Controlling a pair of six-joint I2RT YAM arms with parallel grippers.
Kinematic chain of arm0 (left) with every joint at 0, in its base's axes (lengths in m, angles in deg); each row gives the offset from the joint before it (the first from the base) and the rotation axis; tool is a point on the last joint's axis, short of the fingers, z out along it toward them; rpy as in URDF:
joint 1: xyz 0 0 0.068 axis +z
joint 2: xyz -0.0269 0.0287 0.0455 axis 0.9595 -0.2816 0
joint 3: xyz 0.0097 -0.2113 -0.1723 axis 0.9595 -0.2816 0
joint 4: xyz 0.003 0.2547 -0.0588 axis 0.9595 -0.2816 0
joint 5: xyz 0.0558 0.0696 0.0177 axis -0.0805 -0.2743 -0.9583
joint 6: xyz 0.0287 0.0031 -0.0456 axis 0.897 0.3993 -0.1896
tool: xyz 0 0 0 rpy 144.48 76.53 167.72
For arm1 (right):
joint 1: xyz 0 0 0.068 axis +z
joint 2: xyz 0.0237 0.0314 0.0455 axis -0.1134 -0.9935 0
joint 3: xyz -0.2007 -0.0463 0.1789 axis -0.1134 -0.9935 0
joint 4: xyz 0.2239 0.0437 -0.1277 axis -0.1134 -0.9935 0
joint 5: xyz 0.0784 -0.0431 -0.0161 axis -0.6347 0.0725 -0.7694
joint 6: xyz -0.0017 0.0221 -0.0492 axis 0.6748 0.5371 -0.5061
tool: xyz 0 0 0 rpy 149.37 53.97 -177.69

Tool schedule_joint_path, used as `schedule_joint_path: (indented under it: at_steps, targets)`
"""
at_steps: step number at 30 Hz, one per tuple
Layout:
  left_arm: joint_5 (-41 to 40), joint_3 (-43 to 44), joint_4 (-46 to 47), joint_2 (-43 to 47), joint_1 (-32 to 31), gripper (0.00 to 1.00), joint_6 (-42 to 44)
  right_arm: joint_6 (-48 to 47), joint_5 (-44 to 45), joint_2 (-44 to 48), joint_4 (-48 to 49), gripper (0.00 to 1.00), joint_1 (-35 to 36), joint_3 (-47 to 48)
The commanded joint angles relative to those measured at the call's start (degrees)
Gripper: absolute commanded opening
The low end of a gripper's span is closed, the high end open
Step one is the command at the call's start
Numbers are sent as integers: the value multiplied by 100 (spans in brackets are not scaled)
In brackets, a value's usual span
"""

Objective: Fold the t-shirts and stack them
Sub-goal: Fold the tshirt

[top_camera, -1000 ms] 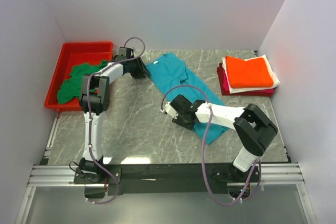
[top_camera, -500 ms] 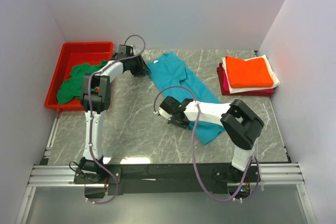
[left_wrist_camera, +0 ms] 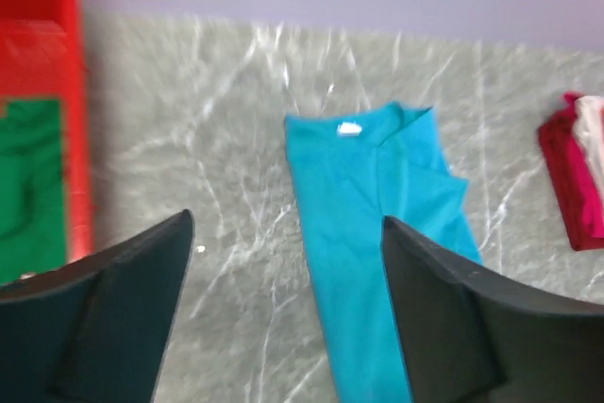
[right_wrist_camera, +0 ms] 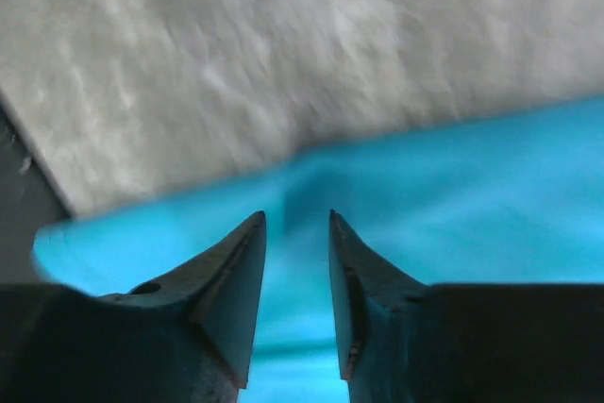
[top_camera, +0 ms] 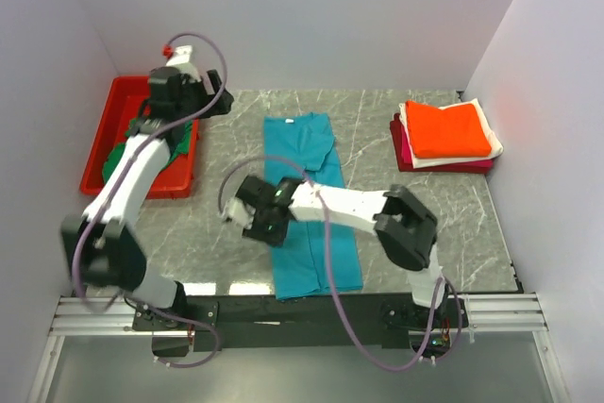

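Note:
The teal t-shirt (top_camera: 307, 200) lies flat on the table as a long narrow strip, collar at the far end; it also shows in the left wrist view (left_wrist_camera: 363, 224). My right gripper (top_camera: 247, 219) is low at the strip's left edge, jaws a narrow gap apart over the teal cloth (right_wrist_camera: 444, 195), nothing seen pinched. My left gripper (top_camera: 209, 106) is raised near the bin, wide open and empty. The dark green t-shirt (top_camera: 127, 153) lies crumpled in the red bin (top_camera: 123, 101). The folded orange t-shirt (top_camera: 448, 127) tops the white (top_camera: 491, 148) and magenta (top_camera: 401, 150) ones.
White walls close in the table at the back and both sides. The red bin stands at the far left, its rim also in the left wrist view (left_wrist_camera: 42, 63). The folded stack sits at the far right. Grey marbled tabletop (top_camera: 189, 224) lies between bin and teal shirt.
The teal shirt swung from a diagonal to a straight front-to-back strip. My left gripper left its collar and lifted back toward the bin. My right gripper moved left to the shirt's left edge.

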Motion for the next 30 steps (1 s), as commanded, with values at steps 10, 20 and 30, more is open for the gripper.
schedule_joint_path:
  at_steps: [10,20,30]
  targets:
    - [873,-2302,-23,2308,2,94,332,636,-2582,598,434,42,-4374,720]
    - [962,-3032,-129,2774,-7,96,727,2315,-3296,-1601,522,43,-5522,3007]
    - [1067,-3041,-146,2818,-7,95,728,2852,-3226,-2384,769,43,-5522,3553]
